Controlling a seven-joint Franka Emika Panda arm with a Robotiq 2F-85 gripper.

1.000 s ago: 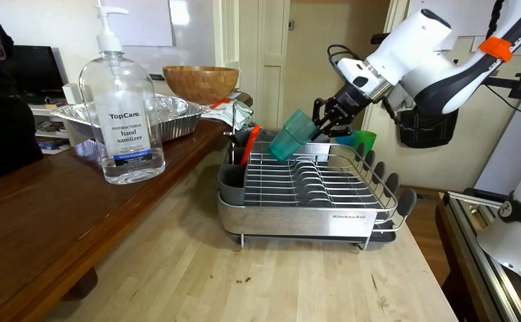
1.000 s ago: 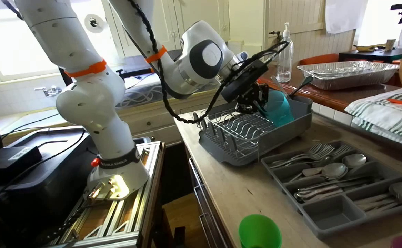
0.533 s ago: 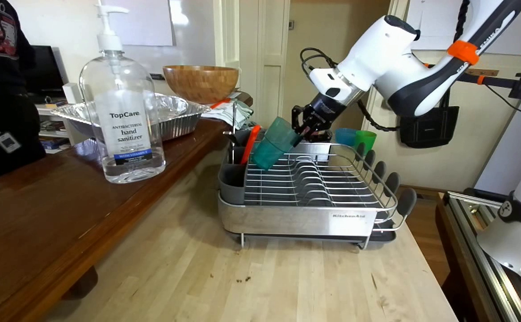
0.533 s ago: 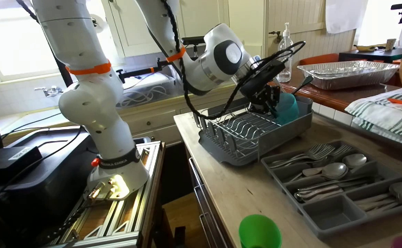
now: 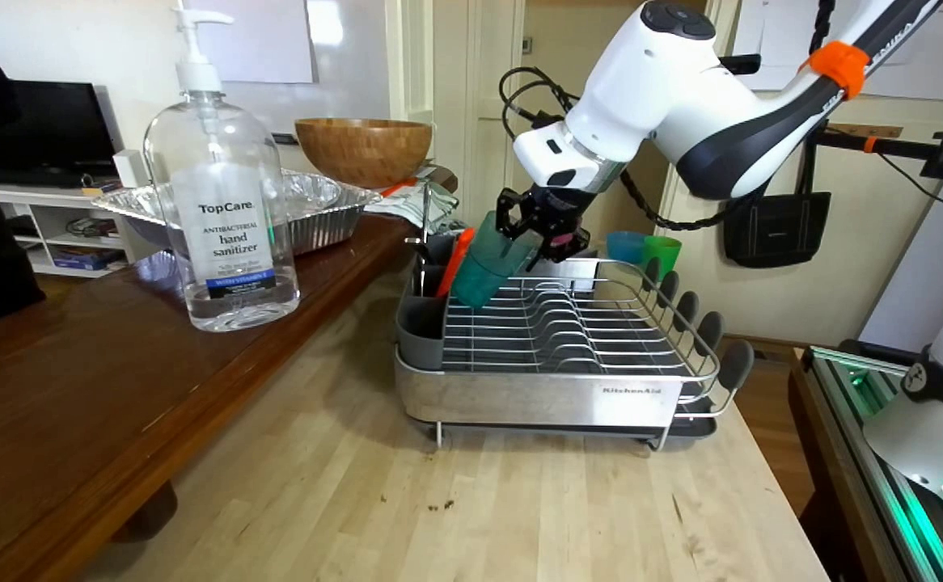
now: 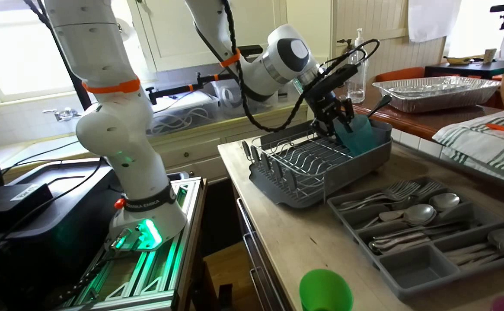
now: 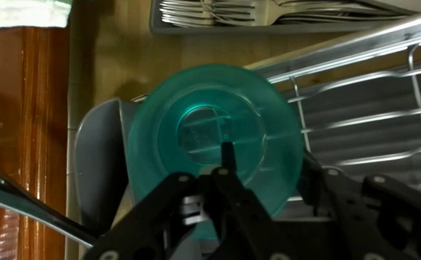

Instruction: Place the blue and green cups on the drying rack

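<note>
Your gripper [image 7: 267,150] parted loosely about the wall of the teal cup [image 5: 484,271] in the drying rack [image 5: 520,402]
At the rack's end with the utensil holder [image 5: 420,343], the cup leans tilted; your jaws stand part-way apart, one finger inside its mouth, one outside, holding nothing; just beside the rack you find the cutlery tray [image 6: 418,268]; farther off, well apart from the rack, stands the green cup [image 6: 325,289], and in an exterior view the blue cup [image 5: 625,246] shows next to it, also beyond the rack
</note>
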